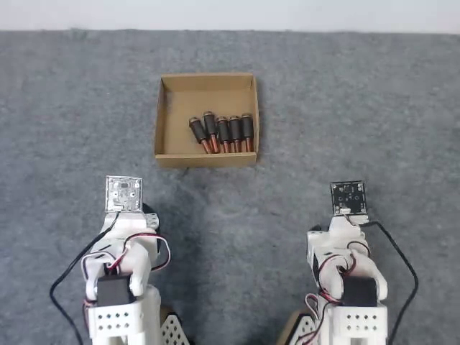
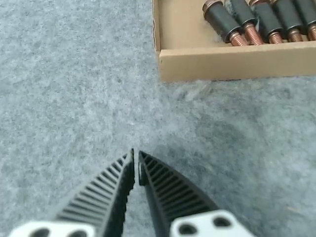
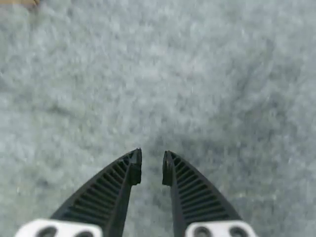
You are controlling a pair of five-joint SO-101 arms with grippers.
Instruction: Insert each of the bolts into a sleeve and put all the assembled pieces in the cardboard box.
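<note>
A shallow, open cardboard box sits on a grey, felt-covered bench, toward 12 o'clock from the bench's middle in the high view. Inside it lie five assembled pieces, each a copper-coloured bolt in a black sleeve. They lie side by side, gathered in the box's 5 o'clock part, with their threaded ends pointing toward 6 o'clock, close to the near wall. The two pieces on the 9 o'clock side lean slightly; the other three lie straight.

Both arms stand well apart from the box. The left arm is at 7 o'clock and the right arm at 5 o'clock.

The left tool hangs over bare felt with its fingers drawn together, holding nothing; its own camera sees the box and the pieces beyond it. The right tool also hangs over bare felt, with a narrow gap between its fingers and nothing held.
</note>
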